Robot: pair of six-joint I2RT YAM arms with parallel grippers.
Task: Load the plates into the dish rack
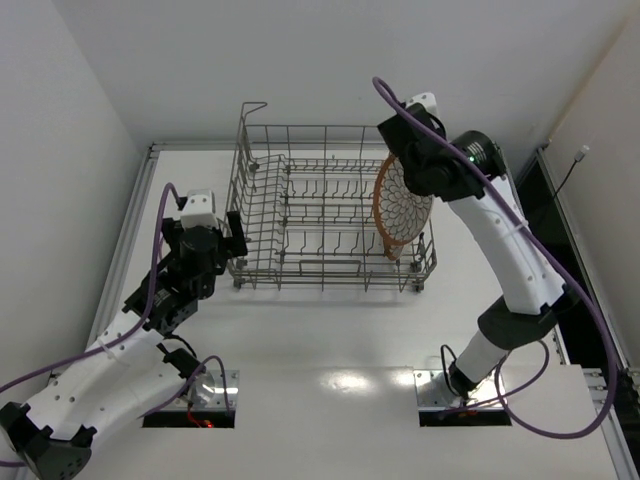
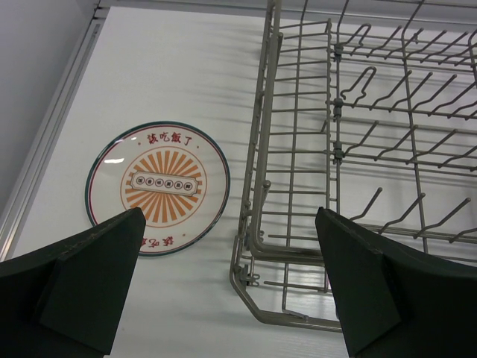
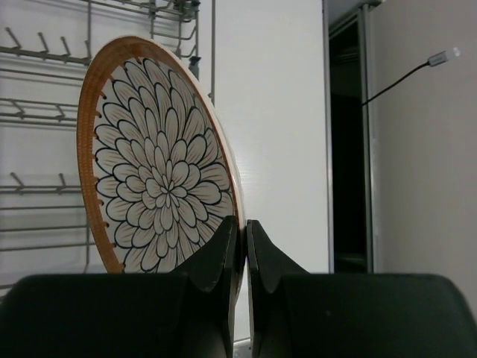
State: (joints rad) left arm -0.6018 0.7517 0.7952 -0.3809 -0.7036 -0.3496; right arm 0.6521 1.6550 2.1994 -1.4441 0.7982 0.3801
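The grey wire dish rack (image 1: 330, 200) stands at the table's middle back. My right gripper (image 1: 403, 158) is shut on the top rim of a brown-rimmed plate with a white petal pattern (image 1: 400, 205), held upright on edge over the rack's right end. In the right wrist view the fingertips (image 3: 232, 231) pinch the plate (image 3: 160, 164) in front of the rack's tines (image 3: 45, 52). My left gripper (image 1: 238, 245) is open and empty beside the rack's left end. Its wrist view shows the white plate with the orange sunburst (image 2: 158, 186) flat on the table left of the rack's corner (image 2: 257, 160). The third plate is partly in view in the rack, below the held plate.
A metal rail (image 1: 135, 225) runs along the table's left edge by a white wall. A dark gap (image 1: 545, 215) with a thin cable lies beyond the table's right edge. The rack's tall corner loop (image 1: 252, 108) rises at its back left.
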